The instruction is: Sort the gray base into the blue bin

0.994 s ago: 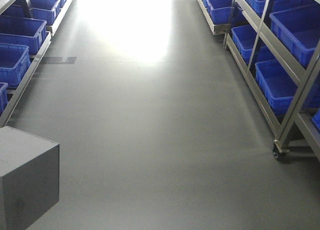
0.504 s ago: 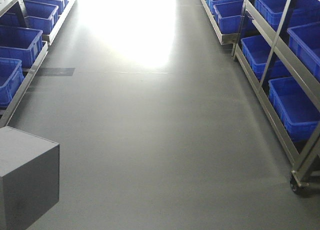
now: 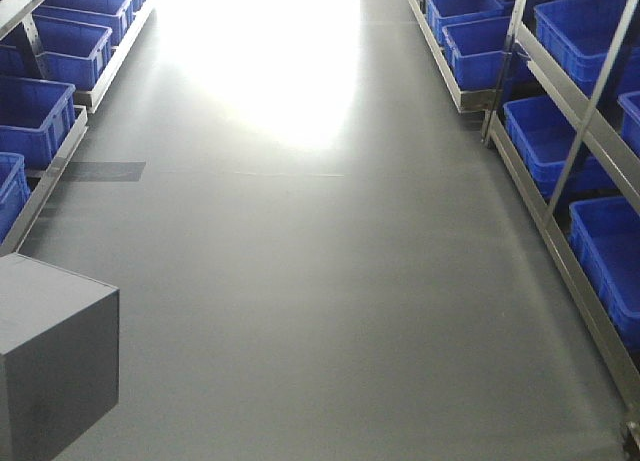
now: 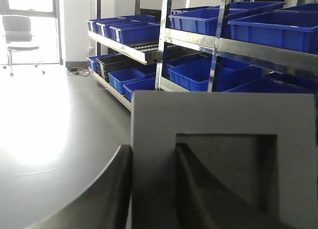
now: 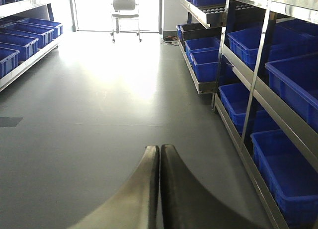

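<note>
matte gray box-shaped base [image 4: 223, 114] sits pinched by one wall in the left gripper [image 4: 153, 154]; right gripper [image 5: 159, 154] closed, empty. any jolt could twist it loose.

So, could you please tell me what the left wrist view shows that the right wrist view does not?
Only the left wrist view shows the gray base, its square recess facing the camera, held in the left gripper, with one finger inside the recess and one outside its wall. Only the right wrist view shows the right gripper, shut on nothing, and a second rack along the aisle's left side. Both show blue bins on metal shelving, the gray floor and an office chair at the far end.
</note>
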### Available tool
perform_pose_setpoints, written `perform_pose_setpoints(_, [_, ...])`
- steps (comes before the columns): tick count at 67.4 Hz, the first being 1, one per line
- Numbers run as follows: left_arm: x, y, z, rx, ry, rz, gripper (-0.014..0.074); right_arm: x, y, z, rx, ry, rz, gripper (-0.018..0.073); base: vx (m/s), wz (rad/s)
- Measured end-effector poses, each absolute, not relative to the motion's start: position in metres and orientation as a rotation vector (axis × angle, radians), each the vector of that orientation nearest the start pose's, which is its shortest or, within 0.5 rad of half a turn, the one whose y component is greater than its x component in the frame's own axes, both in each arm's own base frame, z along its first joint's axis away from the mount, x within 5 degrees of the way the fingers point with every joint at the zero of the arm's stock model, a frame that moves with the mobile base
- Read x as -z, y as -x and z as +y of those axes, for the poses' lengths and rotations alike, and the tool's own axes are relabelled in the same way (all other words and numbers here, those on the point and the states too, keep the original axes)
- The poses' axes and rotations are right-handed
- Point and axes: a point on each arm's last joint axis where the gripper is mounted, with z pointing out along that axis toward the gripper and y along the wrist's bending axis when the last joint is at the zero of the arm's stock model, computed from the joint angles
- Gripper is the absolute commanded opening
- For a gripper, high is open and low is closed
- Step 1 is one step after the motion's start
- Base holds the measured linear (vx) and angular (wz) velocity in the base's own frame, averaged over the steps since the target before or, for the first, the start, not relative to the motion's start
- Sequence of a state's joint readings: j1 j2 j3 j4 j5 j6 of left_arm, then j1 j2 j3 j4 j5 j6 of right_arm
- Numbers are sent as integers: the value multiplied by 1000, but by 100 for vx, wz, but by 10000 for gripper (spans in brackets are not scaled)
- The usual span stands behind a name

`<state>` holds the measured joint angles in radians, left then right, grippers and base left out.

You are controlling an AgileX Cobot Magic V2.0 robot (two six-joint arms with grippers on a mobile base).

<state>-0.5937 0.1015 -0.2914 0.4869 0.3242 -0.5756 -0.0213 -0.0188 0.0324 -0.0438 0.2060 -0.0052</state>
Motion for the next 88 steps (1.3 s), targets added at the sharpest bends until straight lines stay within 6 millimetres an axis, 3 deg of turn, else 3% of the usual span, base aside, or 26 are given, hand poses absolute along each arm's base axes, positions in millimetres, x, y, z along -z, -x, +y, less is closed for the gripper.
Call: perform_pose_setpoints(88, [-279, -47, -16, 431, -267, 1576, -8, -185, -56, -2, 59, 16, 1703, -5, 45, 4])
